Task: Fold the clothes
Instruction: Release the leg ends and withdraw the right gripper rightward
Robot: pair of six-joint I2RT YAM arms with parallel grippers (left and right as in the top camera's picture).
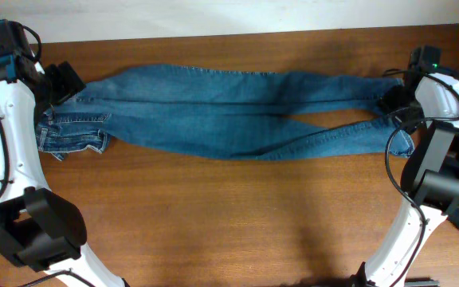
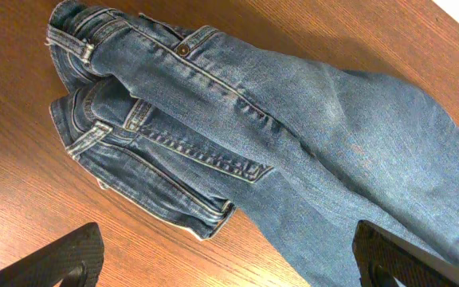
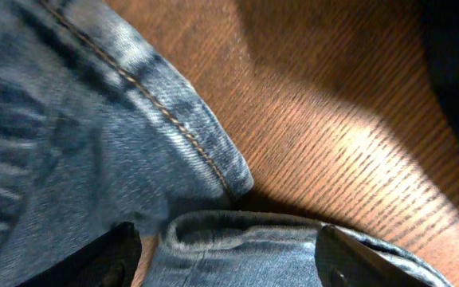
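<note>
The clothes [image 1: 229, 112], a pair of blue jeans, lie stretched across the table, waistband at the left and leg ends at the right. My left gripper [image 1: 64, 84] hovers over the waist end. In the left wrist view it [image 2: 229, 267] is open wide, above the bunched waistband and pocket [image 2: 158, 151], touching nothing. My right gripper [image 1: 390, 102] is at the leg ends. In the right wrist view its jaws [image 3: 233, 259] stand apart on either side of one leg cuff [image 3: 245, 235], with a sliver of wood showing beside the left finger [image 3: 102, 259]. The other leg's hem [image 3: 174, 135] lies just beyond.
The wooden table [image 1: 229, 215] stretches bare in front of the jeans. The left arm's base [image 1: 30, 231] and the right arm's base [image 1: 441, 183] stand at the near corners. The table's far edge runs just behind the jeans.
</note>
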